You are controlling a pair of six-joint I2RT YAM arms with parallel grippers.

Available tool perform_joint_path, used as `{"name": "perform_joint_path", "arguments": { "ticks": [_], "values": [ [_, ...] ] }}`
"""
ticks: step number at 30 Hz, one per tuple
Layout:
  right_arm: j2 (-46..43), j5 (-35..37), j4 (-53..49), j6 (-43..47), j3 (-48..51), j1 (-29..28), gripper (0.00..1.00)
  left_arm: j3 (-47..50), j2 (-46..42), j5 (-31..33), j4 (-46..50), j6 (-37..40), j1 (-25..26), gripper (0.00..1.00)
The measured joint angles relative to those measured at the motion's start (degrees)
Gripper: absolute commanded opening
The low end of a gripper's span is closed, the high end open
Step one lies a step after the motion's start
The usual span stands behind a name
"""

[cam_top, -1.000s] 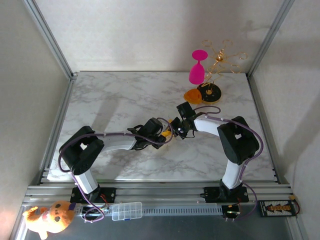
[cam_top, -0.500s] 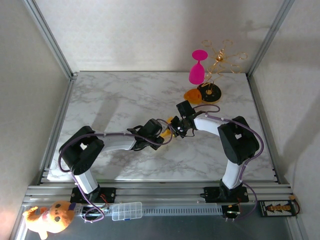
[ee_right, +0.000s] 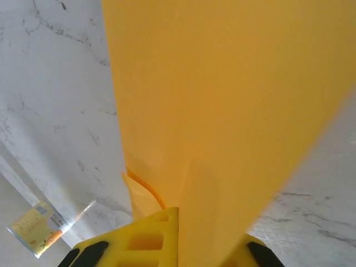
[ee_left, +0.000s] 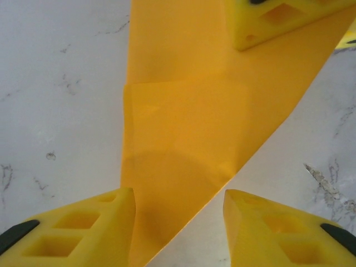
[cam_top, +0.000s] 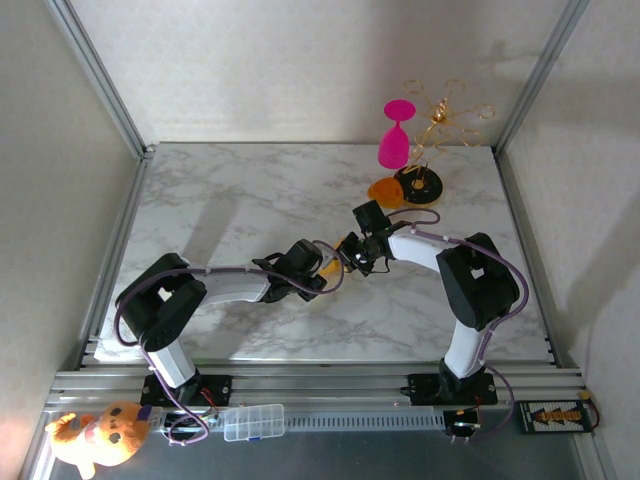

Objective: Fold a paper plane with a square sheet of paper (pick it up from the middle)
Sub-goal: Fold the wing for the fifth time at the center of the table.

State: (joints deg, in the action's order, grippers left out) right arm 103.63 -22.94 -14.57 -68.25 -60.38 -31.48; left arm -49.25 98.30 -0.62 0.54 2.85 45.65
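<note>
The square sheet of paper [ee_left: 189,111] is a yellow-orange, creased, pointed shape lying on the marble mid-table, where the two arms meet [cam_top: 341,246]. My left gripper [ee_left: 179,194] is open, its yellow fingers [ee_left: 83,228] standing apart on either side of the paper's narrow end; the paper runs under the left one. My right gripper [ee_right: 214,222] is shut on the paper [ee_right: 222,83], which rises from between its fingers. One right fingertip [ee_left: 267,22] rests on the paper's far end. In the top view my left gripper [cam_top: 322,265] and right gripper [cam_top: 350,252] almost touch.
At the back right stand a pink wine glass [cam_top: 394,135], a gold wire stand [cam_top: 445,115] and an orange-and-black disc [cam_top: 418,184]. A clear box [cam_top: 253,422] and a plush toy [cam_top: 100,432] lie on the near rail. Open marble lies to the left.
My left jaws have spread wider off the paper. Both arms have shifted only slightly, and the right gripper still grips the paper.
</note>
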Motion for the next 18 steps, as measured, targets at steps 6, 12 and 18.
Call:
{"name": "perform_joint_path", "arguments": {
  "ticks": [6,12,18],
  "values": [
    [0.00,-1.22,-0.24,0.13,-0.76,0.15,0.11,0.26,0.00,0.44,-1.53,2.32,0.00,0.40],
    [-0.02,-1.38,-0.28,0.17,-0.81,0.42,0.12,0.26,0.02,0.39,-2.21,3.72,0.00,0.36],
    [-0.02,-2.10,-0.28,0.57,-0.81,0.85,0.14,0.26,0.11,0.35,-2.21,4.48,0.00,0.31]
  ]
}}
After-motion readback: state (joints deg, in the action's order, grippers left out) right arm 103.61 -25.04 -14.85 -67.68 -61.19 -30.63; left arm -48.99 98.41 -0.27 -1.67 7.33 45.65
